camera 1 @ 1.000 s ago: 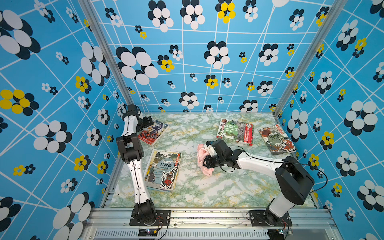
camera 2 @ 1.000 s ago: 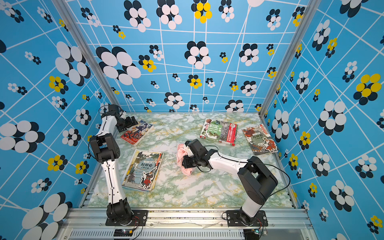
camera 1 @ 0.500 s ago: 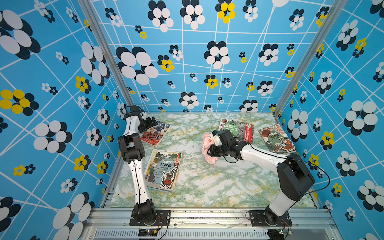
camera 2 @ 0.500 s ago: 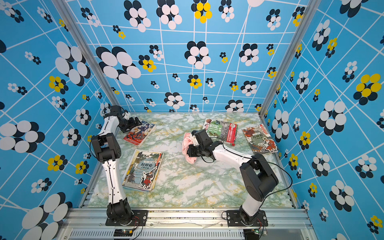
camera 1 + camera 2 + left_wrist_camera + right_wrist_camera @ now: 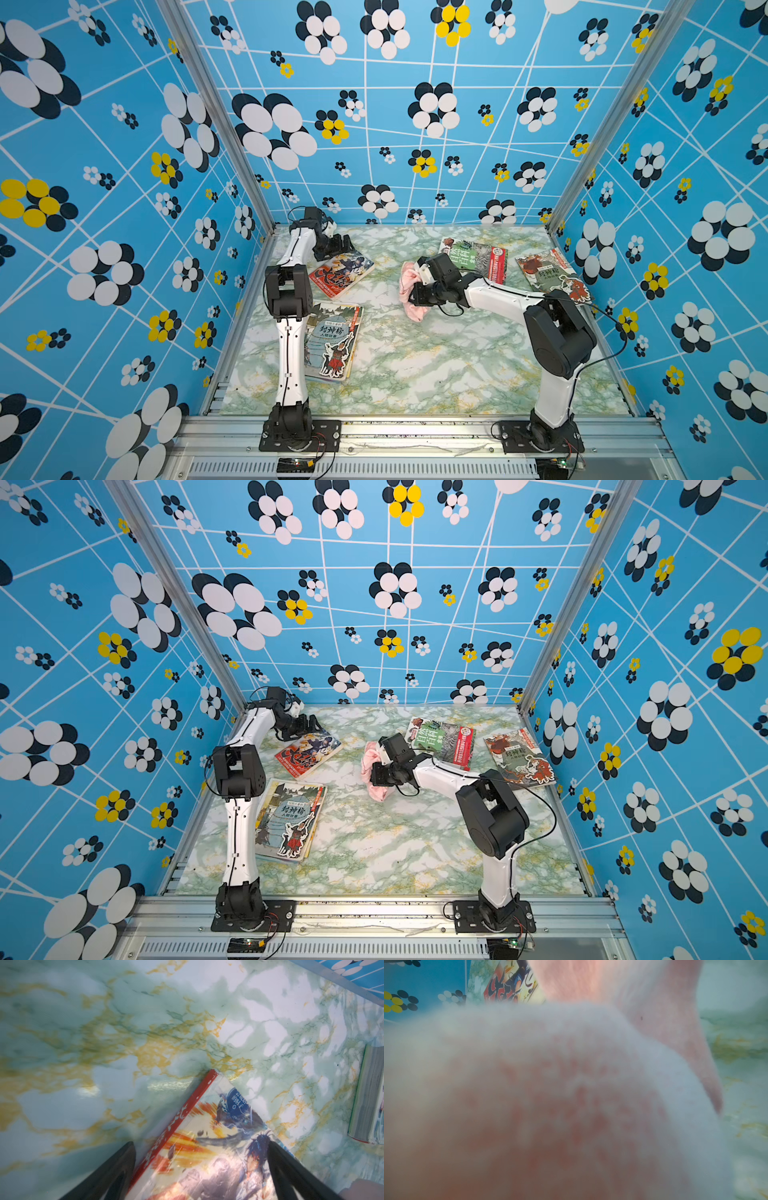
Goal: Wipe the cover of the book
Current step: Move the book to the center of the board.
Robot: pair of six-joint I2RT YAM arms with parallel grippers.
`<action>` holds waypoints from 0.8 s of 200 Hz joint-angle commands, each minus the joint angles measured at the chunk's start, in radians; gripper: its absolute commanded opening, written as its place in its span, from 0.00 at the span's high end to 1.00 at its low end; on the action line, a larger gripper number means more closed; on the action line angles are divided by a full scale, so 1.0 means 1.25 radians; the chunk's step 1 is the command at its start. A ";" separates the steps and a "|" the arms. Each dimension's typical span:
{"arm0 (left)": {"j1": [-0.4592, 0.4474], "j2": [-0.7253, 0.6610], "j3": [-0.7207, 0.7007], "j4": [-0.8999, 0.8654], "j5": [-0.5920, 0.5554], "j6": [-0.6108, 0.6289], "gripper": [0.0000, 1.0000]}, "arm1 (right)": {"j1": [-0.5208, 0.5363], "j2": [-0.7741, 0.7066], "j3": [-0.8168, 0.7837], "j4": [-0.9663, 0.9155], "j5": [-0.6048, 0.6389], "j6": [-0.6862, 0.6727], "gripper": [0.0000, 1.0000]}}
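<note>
Red-spined glossy comic book (image 5: pixel 341 274) lies flat far left on the marbled green worktop (image 5: pixel 415 374), left fingers (image 5: pixel 116 1167) spread open over its corner, right fingers (image 5: pixel 417 296) clamped on a pink fluffy cloth (image 5: pixel 405 278) apart from it, so we judge the cover wipe not yet started.

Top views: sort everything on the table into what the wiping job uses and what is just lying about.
In use:
- pink cloth, clamped in the shut right gripper
- red-spined book, likely the target, with the open left gripper over its far corner

Lying about:
- green book
- book by the right wall
- front book
</note>
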 commanded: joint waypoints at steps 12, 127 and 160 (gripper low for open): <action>-0.059 -0.022 -0.069 -0.093 0.016 -0.049 0.00 | 0.016 0.041 0.003 0.099 -0.062 0.090 1.00; -0.018 -0.028 -0.009 -0.148 -0.108 0.032 0.01 | 0.160 0.156 0.064 0.129 -0.012 0.179 1.00; -0.019 0.009 -0.004 -0.161 -0.062 0.013 0.01 | 0.153 0.233 0.159 0.128 0.064 0.205 1.00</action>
